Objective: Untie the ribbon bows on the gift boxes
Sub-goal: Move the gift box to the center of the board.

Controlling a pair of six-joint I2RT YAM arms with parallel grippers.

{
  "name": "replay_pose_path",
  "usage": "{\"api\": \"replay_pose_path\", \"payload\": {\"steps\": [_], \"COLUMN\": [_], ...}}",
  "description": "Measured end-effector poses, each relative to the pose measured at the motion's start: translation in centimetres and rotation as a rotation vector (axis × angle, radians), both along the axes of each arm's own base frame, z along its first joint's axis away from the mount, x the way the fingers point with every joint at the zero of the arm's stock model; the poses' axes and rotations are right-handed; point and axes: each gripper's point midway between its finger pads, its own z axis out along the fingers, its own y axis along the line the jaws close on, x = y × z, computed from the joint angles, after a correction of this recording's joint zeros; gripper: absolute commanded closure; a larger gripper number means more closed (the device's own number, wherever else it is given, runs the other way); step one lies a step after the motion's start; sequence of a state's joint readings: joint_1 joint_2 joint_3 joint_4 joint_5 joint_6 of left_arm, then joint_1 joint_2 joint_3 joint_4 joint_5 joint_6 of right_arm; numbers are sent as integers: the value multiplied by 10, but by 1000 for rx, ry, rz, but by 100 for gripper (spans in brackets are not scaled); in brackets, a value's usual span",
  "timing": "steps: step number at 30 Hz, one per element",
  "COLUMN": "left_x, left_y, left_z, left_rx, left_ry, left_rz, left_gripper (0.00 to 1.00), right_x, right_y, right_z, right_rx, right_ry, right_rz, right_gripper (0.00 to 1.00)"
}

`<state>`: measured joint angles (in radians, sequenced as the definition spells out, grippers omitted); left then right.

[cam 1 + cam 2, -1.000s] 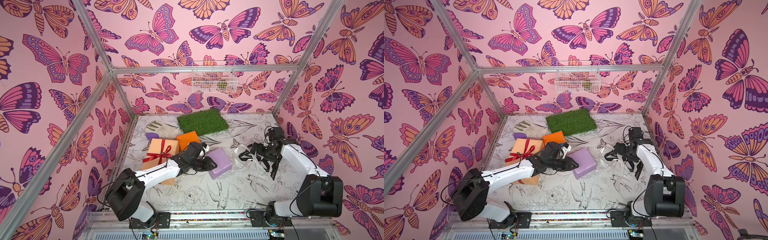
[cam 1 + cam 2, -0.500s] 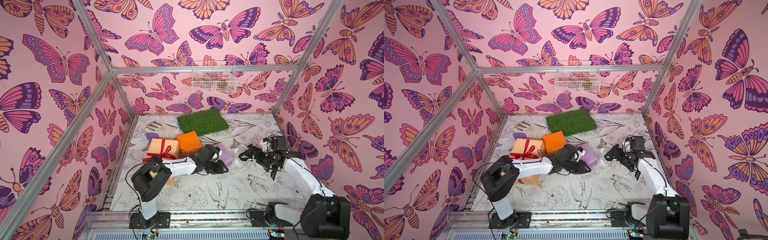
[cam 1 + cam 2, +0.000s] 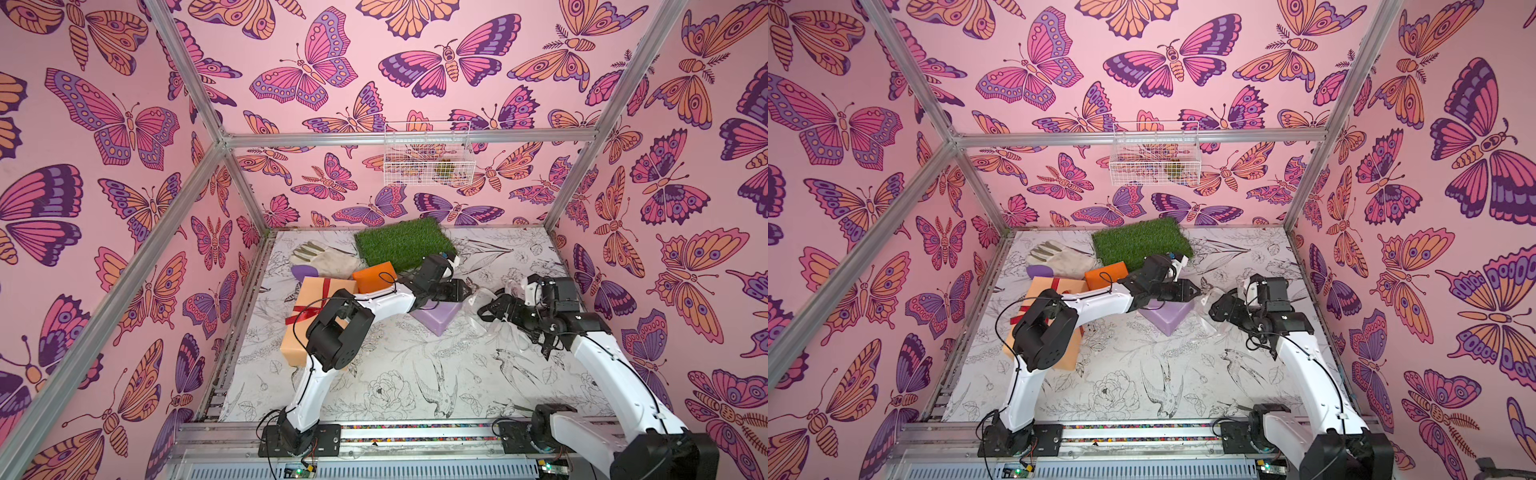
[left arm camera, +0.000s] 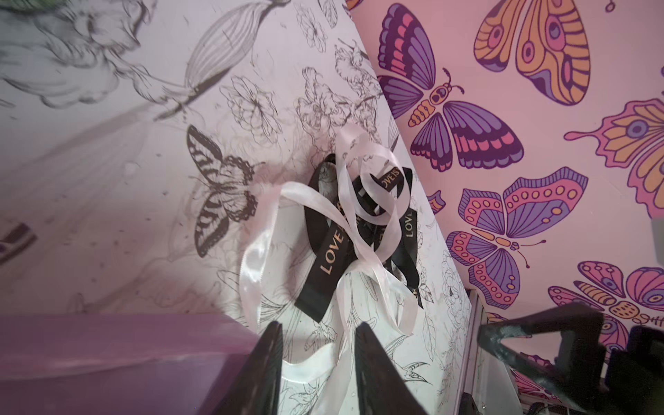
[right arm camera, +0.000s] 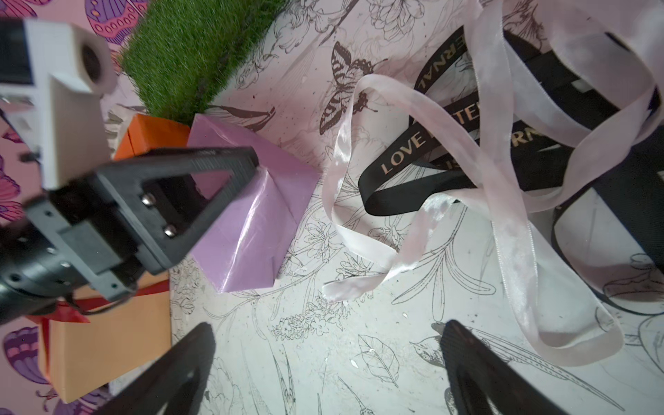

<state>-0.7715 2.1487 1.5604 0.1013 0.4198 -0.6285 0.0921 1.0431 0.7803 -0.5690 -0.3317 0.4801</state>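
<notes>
My left gripper (image 4: 319,332) (image 3: 462,289) hovers at the far edge of the lilac gift box (image 3: 440,319) (image 4: 107,352), its jaws a little apart. A loose strand of the pale ribbon (image 4: 257,251) runs between them without being pinched. The pale ribbon and the black lettered ribbon (image 4: 330,258) (image 5: 395,158) lie tangled and untied on the table. My right gripper (image 5: 328,334) (image 3: 492,308) stands wide open beside that tangle, holding nothing. The orange box (image 3: 374,276) shows no ribbon. On the peach box (image 3: 318,291) the red bow (image 3: 305,311) is still tied.
A green turf mat (image 3: 401,243) lies at the back, with a pale glove (image 3: 328,259) and a small purple object (image 3: 303,272) to its left. A wire basket (image 3: 428,160) hangs on the back wall. The right wall stands close behind the ribbons.
My left gripper has moved right and toward the back, past the lilac box to the loose ribbons. The right gripper has stayed wide open in about the same place.
</notes>
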Motion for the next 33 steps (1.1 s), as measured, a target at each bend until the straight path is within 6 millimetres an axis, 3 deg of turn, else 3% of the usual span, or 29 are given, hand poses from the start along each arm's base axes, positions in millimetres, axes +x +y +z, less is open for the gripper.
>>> {"api": "replay_pose_path", "payload": {"steps": [3, 5, 6, 7, 8, 12, 16, 21, 28, 31, 33], "left_x": [3, 0, -1, -2, -2, 7, 8, -5, -10, -14, -19], "left_y": [16, 30, 39, 51, 68, 138, 215, 299, 425, 468, 485], "left_z": [16, 36, 47, 61, 78, 126, 150, 143, 100, 81, 67], "left_rx": [18, 13, 6, -5, -16, -39, 31, 142, 359, 417, 444], "left_ry": [-7, -21, -28, -40, -57, -119, -206, -244, -164, -100, -49], "left_rz": [7, 14, 24, 37, 57, 182, 346, 551, 900, 1015, 1060], "left_gripper": [59, 50, 42, 25, 1, 0, 0, 0, 0, 0, 0], "right_x": [-11, -19, -21, -24, -27, -36, -32, -17, 38, 64, 80], "right_y": [32, 56, 66, 78, 92, 131, 149, 158, 175, 179, 177], "right_z": [-4, -7, -9, -13, -18, -44, -76, -99, -96, -91, -88], "right_rx": [-48, -69, -76, -87, -100, -148, -194, -241, -291, -305, -314], "right_ry": [-1, 2, 3, 1, 3, 38, 81, 83, -20, -54, -71], "right_rz": [98, 160, 185, 211, 240, 304, 267, 210, 118, 90, 73], "right_gripper": [6, 6, 6, 6, 6, 11, 13, 12, 11, 10, 10]}}
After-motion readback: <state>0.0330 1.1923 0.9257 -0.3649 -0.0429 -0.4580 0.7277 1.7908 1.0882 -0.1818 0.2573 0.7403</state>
